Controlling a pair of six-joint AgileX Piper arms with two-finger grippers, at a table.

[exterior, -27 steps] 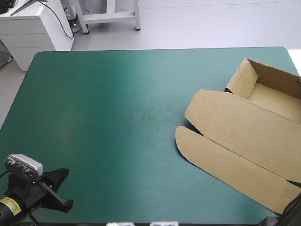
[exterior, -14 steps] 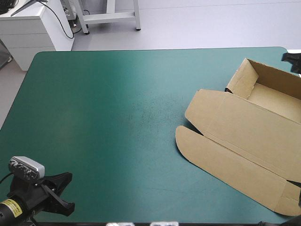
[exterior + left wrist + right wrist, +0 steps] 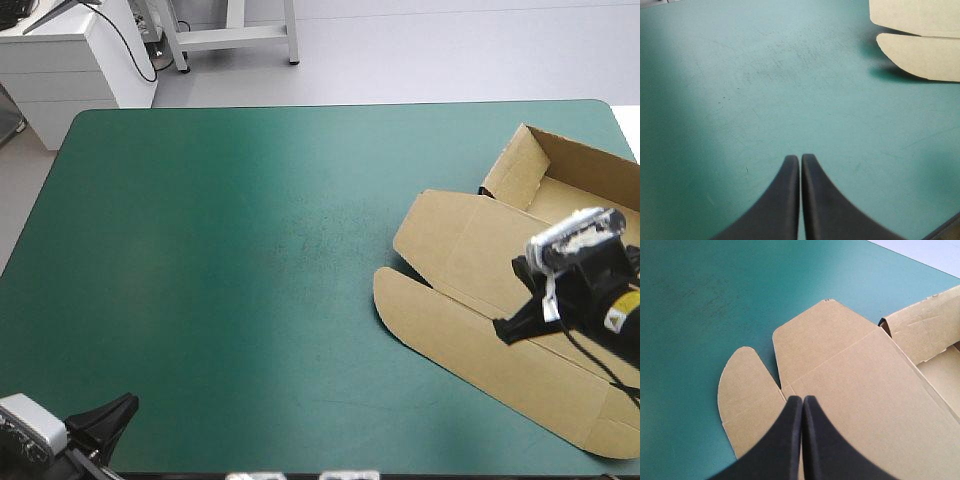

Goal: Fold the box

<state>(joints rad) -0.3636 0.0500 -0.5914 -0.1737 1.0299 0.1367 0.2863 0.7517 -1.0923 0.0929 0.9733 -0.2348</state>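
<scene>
The brown box (image 3: 480,255) lies at the table's right side as an open tray with its lid flat and a rounded flap (image 3: 400,295) toward the table's middle. Its raised walls (image 3: 520,170) stand at the far right. My right gripper (image 3: 503,332) hangs over the lid, fingers shut in a point. In the right wrist view the gripper (image 3: 802,399) points at the crease of the box (image 3: 855,365) beside the rounded flap. My left gripper (image 3: 128,403) is at the near left corner, shut, over bare cover (image 3: 800,157); the box's flaps (image 3: 920,55) show far ahead.
The teal-green cover (image 3: 250,250) stretches from the box to the table's left edge. The box's near corner (image 3: 615,440) lies close to the table's front right edge.
My right arm has come in from the right edge and now hangs over the box's lid, its fingers shut. My left gripper has drawn back toward the near left corner.
</scene>
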